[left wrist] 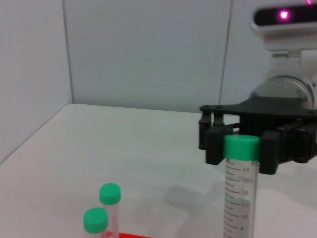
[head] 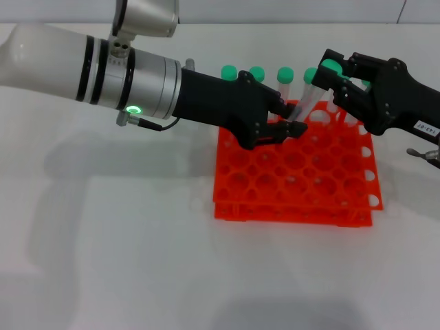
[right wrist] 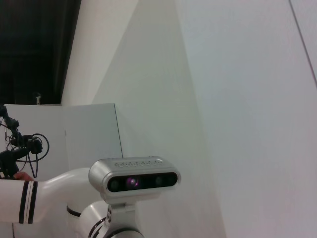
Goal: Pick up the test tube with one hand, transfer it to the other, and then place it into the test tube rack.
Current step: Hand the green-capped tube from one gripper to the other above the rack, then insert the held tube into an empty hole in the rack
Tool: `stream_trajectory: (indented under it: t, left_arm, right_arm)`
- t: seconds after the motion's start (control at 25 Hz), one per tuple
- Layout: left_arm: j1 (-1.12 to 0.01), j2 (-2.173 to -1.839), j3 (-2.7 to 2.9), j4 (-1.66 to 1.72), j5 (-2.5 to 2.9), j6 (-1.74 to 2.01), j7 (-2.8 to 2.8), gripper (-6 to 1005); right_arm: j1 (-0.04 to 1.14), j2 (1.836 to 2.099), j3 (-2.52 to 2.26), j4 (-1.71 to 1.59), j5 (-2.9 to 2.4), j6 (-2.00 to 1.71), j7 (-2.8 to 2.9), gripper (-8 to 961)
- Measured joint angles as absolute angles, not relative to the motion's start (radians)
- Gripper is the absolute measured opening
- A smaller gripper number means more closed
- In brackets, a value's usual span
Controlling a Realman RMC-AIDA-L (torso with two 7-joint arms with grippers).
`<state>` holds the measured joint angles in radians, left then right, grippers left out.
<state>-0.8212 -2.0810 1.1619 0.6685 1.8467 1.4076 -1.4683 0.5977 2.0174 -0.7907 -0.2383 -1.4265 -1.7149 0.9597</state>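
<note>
The test tube [head: 307,100], clear with a green cap [head: 331,67], hangs tilted above the back of the orange-red test tube rack [head: 289,212]. My left gripper [head: 287,118], black on the white-and-silver arm with the green ring, is shut on the tube's lower end. My right gripper [head: 335,74], black with a white label, has its fingers against both sides of the cap. The left wrist view shows the right gripper [left wrist: 241,148] clamped on the cap and the tube [left wrist: 240,198] hanging below it. The right wrist view shows none of these things.
Several other green-capped tubes [head: 257,72] stand in the rack's back row; two of them show in the left wrist view [left wrist: 110,194]. The rack sits on a white table [head: 137,261]. A wall stands behind the table [left wrist: 148,49].
</note>
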Motion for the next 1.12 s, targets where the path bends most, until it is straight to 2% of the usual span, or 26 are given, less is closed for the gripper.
stream_trajectory:
  t: [0.16, 0.44, 0.56, 0.64, 0.84, 1.12]
  left_arm:
    - [-0.818, -2.084, 1.162, 0.670, 1.843, 1.390, -1.500, 253]
    - [-0.815, -2.085, 1.163, 0.725, 1.842, 1.412, -1.606, 490]
    - [-0.786, -2.083, 1.165, 0.801, 1.866, 1.444, -1.682, 638]
    - [-0.731, -2.083, 1.166, 0.901, 1.904, 1.447, -1.746, 737]
    - [-0.546, -2.085, 1.165, 1.135, 1.897, 1.438, -1.788, 895]
    - [-0.295, -2.086, 1.178, 1.205, 1.703, 1.375, -1.615, 893]
  right_arm:
    - [0.604, 2.017, -0.791, -0.242, -1.429, -1.714, 0.962, 261]
    - [0.608, 2.012, -0.792, -0.246, -1.432, -1.714, 0.963, 263]
    - [0.609, 2.009, -0.792, -0.247, -1.432, -1.714, 0.963, 264]
    - [0.609, 2.007, -0.792, -0.251, -1.432, -1.710, 0.963, 265]
    - [0.610, 2.007, -0.791, -0.272, -1.432, -1.689, 0.981, 267]
    - [0.629, 2.011, -0.803, -0.282, -1.432, -1.637, 0.997, 269]
